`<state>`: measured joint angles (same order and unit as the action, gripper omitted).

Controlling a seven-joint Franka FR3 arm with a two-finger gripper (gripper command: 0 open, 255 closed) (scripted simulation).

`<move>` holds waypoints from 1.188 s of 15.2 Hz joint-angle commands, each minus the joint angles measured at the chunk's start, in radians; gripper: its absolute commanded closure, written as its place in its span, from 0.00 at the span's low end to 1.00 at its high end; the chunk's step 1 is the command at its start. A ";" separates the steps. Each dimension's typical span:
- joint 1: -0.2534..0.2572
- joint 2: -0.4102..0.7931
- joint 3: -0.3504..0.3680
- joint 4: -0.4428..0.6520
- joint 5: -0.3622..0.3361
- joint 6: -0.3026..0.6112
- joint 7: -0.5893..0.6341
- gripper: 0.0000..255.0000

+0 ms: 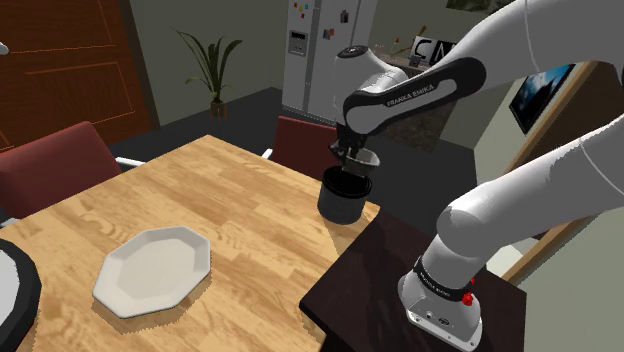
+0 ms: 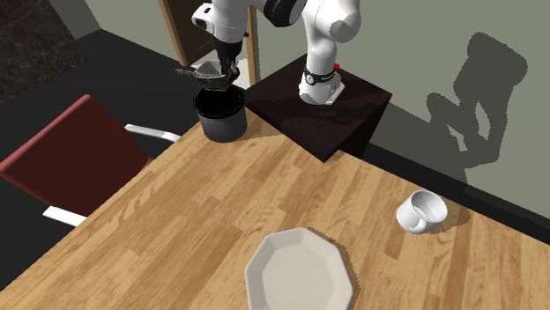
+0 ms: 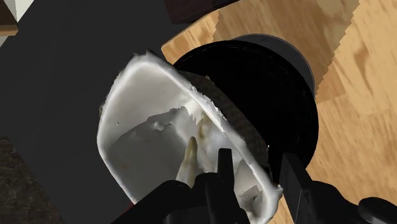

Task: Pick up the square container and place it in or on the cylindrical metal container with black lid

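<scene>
- One white, roughly square tub (image 3: 159,140), held in the air, tilted.
- One black round pot (image 2: 220,119), upright near the corner of the table (image 2: 264,185) next to the stand (image 2: 326,114).
- One white eight-sided plate (image 1: 155,270), flat on the table, well apart from the pot.
- One white mug (image 2: 420,211), upright near the table edge at the second exterior view's right.
- Two dark red chairs, one (image 1: 55,165) at the shoulder view's left, the other (image 1: 305,145) behind the pot.
- One potted plant (image 1: 213,65) and one pale fridge (image 1: 315,60), far back in the room.
- One claw (image 3: 257,175), pointing down over the pot.
- Clenched narrowly on the tub's wall: one finger (image 3: 222,167) inside the tub, the other outside, the rim pinched between them.
- Nothing else gripped.
- Tub hanging from the claw just above the pot's mouth, partly over the opening and partly past the pot's side, over the dark floor.
- Whether tub and pot rim touch: cannot tell.
</scene>
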<state>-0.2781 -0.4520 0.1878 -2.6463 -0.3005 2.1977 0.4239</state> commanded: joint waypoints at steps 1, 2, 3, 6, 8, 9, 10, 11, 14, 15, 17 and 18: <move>-0.005 0.014 0.001 -0.016 -0.009 0.030 0.010 1.00; -0.007 0.023 0.003 -0.023 -0.014 0.045 0.017 1.00; -0.009 0.032 0.005 -0.030 -0.019 0.060 0.024 1.00; -0.018 0.062 0.011 -0.049 -0.037 0.106 0.047 1.00; -0.024 0.083 0.015 -0.060 -0.050 0.136 0.063 1.00; -0.028 0.095 0.017 -0.065 -0.058 0.152 0.072 1.00; -0.032 0.106 0.019 -0.070 -0.066 0.167 0.081 1.00; -0.036 0.119 0.022 -0.075 -0.075 0.183 0.090 1.00; -0.036 0.119 0.022 -0.075 -0.075 0.183 0.090 1.00; -0.036 0.119 0.022 -0.075 -0.075 0.183 0.090 1.00; -0.036 0.119 0.022 -0.075 -0.075 0.183 0.090 1.00; -0.036 0.119 0.023 -0.075 -0.074 0.183 0.090 1.00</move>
<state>-0.3133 -0.3350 0.2111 -2.7200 -0.3744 2.3808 0.5137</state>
